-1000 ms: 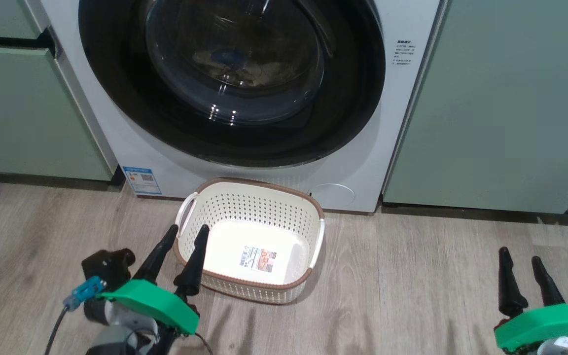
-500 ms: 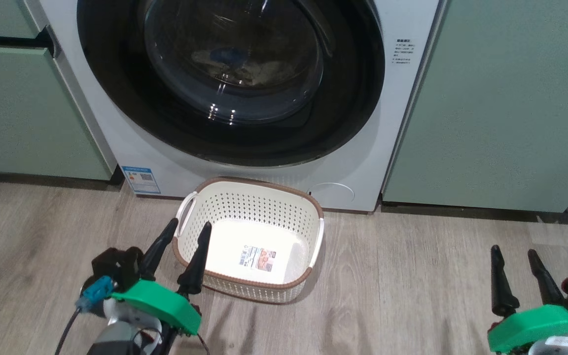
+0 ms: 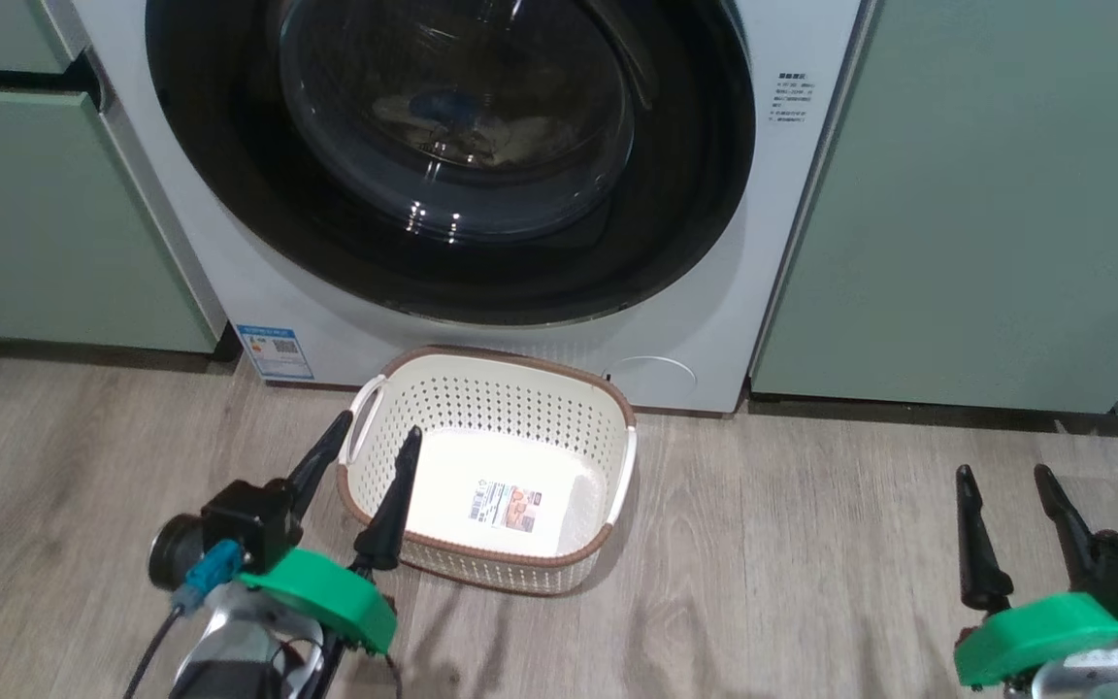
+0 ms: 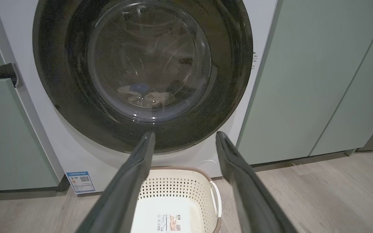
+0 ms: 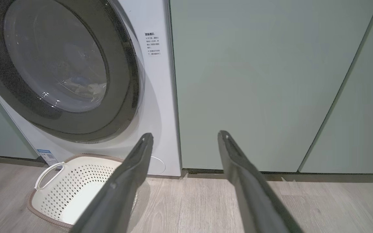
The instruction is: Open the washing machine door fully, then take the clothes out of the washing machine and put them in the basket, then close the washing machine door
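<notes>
The washing machine point(image 3: 229, 282) fills the upper middle of the head view, between pale green cabinets point(image 3: 986, 194). The washing machine door point(image 3: 690, 223) lies shut and flat against the white front, its glass bowl bulging toward the camera. Through the dark glass, low in the drum, sits a pale heap with a blue patch, which seems to be the clothes point(image 3: 481, 131); the print is too dim to make out.

The basket point(image 3: 510, 364) stands on the wood floor point(image 3: 811, 544) just below the door at the frame's centre, mouth up. Its long axis runs left to right across the frame, dipping a little to the right, with 1 white handle at each short end and a sticker on its base.

The left pincer point(image 3: 378, 425) is at the lower left with its 2 fingers spread wide and holding nothing. They point up the frame, 1 outside the basket's left handle and 1 over its near left corner. The right pincer point(image 3: 1002, 472) is at the lower right, well apart from the basket, also wide and holding nothing, its fingers pointing up the frame.
</notes>
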